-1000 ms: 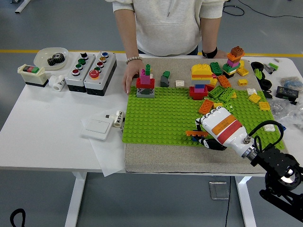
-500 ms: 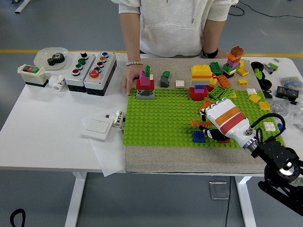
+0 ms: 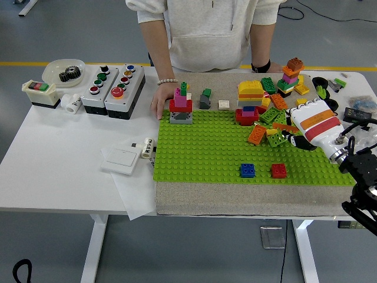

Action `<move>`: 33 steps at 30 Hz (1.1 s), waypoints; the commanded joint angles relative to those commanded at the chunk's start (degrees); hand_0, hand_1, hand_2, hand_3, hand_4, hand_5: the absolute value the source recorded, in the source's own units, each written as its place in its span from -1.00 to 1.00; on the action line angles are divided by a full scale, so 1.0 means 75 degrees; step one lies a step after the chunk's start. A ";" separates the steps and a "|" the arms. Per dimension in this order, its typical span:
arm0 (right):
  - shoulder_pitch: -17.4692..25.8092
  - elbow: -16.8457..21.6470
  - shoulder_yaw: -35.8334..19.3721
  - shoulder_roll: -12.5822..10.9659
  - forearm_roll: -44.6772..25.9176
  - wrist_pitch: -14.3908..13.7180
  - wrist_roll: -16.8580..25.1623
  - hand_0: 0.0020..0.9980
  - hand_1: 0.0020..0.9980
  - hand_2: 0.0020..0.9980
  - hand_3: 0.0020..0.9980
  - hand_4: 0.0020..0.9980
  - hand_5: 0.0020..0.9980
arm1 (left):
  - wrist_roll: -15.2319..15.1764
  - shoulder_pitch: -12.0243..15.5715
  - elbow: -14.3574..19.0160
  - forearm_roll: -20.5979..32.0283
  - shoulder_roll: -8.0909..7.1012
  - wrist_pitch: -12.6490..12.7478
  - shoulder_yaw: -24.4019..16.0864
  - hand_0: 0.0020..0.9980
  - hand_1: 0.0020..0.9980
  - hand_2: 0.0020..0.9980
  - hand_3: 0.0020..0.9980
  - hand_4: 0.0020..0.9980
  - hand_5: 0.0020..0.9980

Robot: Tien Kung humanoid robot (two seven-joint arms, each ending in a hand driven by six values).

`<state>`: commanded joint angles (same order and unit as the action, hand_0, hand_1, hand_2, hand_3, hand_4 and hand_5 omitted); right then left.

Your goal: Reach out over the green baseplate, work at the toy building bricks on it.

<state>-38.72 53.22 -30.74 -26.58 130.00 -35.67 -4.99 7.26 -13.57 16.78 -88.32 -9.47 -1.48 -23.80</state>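
Clearly the right hand [image 3: 309,127] has its fingers curled around an orange brick [image 3: 285,127] over the green baseplate [image 3: 200,154]

I see a bright green studded plastic baseplate [image 3: 206,147] on a grey-beige fabric mat [image 3: 235,197], white table [image 3: 53,165]. Small blue square brick [image 3: 247,170], small red square brick [image 3: 278,171]. My white robot hand [image 3: 294,132] has orange and red stripes. Flat orange brick [image 3: 257,134].

One high head view looks forward and down over the white table [image 3: 53,159] from its near edge.
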 joint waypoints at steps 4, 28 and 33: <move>-0.0044 -0.0259 -0.0044 -0.0086 0.0000 0.0355 0.0103 -0.46 -0.42 -0.25 -0.13 0.05 -0.51 | -0.0002 -0.0002 0.0003 0.0005 0.0002 -0.0003 0.0006 0.32 0.31 0.37 0.22 0.33 0.33; 0.0485 0.0554 -0.0781 -0.0570 -0.0683 0.1178 0.0797 0.55 0.49 0.71 0.95 1.00 -0.03 | -0.0050 0.0052 -0.0004 0.0131 0.0042 0.0040 0.0086 0.32 0.31 0.37 0.22 0.33 0.32; 0.0789 0.1553 -0.1031 -0.0931 -0.0838 0.1013 0.0845 0.41 0.42 0.56 0.74 1.00 -0.01 | -0.0040 0.0061 -0.0011 0.0102 0.0046 0.0061 0.0067 0.32 0.31 0.37 0.22 0.33 0.32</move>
<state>-32.80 64.87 -38.47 -33.57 123.71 -28.08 1.34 6.96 -13.10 16.70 -87.55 -9.13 -1.02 -23.29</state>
